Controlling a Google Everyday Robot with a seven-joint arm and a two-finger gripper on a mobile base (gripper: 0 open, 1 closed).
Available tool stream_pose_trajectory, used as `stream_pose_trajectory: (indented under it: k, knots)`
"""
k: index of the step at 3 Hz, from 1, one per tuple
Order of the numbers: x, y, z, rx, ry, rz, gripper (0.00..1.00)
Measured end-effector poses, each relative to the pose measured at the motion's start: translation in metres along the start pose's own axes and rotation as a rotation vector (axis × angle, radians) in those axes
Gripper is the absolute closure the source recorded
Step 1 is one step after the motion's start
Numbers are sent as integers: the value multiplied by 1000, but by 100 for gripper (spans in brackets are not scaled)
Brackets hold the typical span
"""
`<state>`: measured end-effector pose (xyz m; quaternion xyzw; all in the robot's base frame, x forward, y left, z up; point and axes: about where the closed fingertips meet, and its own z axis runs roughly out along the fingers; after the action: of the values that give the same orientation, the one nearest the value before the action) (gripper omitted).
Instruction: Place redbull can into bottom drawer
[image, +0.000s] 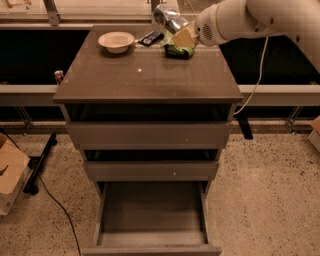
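1. Gripper (181, 32) is up over the rear right of the cabinet top (150, 75), fingers pinched on the lower end of the redbull can (168, 19).
2. The can is in the air, clear of the top. It is tilted, with its long axis running up and left from the fingers.
3. Just under it are a green bag (180, 50) and a bowl (116, 41) to the left.
4. Bottom drawer (150, 210) is pulled open with its tray bare. It lies well below and in front of the gripper, slightly left.
5. Judgement: carry forward past the cabinet's front edge, then descend. The two upper drawer fronts are the clearance risk.
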<state>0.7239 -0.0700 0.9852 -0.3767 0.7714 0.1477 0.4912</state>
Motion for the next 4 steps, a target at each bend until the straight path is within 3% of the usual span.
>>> stream_pose_trajectory:
  k: [1, 2, 3, 4]
  knots:
    - [-27, 5, -36, -24, -50, -87, 100]
    - [-1, 26, -48, -101, 19, -88, 100]
    - [64, 68, -62, -201, 167, -35, 100]
    - [110, 95, -79, -247, 274, 21, 100]
